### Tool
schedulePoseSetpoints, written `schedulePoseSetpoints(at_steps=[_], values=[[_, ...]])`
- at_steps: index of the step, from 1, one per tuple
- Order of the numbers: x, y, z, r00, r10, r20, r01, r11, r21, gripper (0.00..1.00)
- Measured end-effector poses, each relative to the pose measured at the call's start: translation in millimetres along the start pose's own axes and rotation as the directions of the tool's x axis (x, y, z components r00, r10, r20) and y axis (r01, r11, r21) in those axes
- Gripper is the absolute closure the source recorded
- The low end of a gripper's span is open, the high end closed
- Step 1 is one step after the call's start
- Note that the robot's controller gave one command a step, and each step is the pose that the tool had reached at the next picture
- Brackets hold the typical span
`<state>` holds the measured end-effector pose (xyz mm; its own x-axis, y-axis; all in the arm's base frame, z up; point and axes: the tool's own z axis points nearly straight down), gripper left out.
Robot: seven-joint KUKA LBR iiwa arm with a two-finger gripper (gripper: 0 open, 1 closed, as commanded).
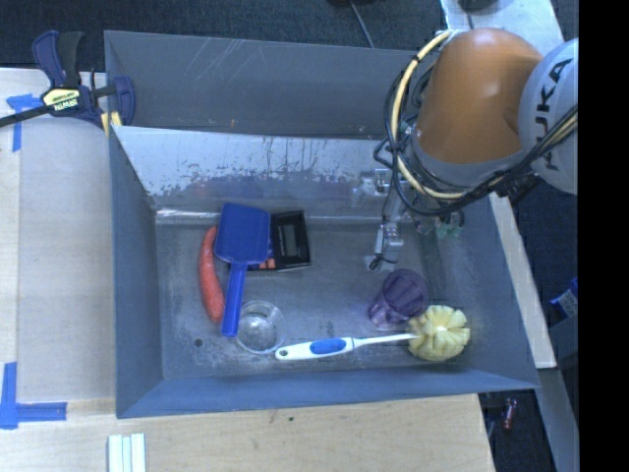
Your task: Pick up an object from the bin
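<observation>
Purple see-through cup lies just below the claw (385, 249), apart from it; a yellow-headed brush (364, 342) lies beyond that. Approach step is judged. Claw opening cannot be told; nothing is seen held. Descent onto it is called for.

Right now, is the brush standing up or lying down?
Lying down: the brush is flat on the bin floor, handle pointing left, yellow head beside the purple thing.
</observation>
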<state>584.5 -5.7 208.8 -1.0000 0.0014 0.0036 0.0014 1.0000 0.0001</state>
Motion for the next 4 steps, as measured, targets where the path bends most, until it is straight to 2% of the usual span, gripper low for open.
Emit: schedulePoseSetpoints(at_steps=[1,2,3,4], values=[[-1.6,-0.1,-4.0,1.000,0.000,0.008,0.000,1.000,0.000,0.00],[-27.1,72.1,128.4,0.968,-0.252,0.013,0.252,0.968,0.003,0.00],[-14.7,72.3,61.7,0.988,-0.152,0.012,0.152,0.988,0.002,0.00],[-31.5,64.6,108.3,0.865,-0.502,0.010,0.502,0.865,0.002,0.00]])
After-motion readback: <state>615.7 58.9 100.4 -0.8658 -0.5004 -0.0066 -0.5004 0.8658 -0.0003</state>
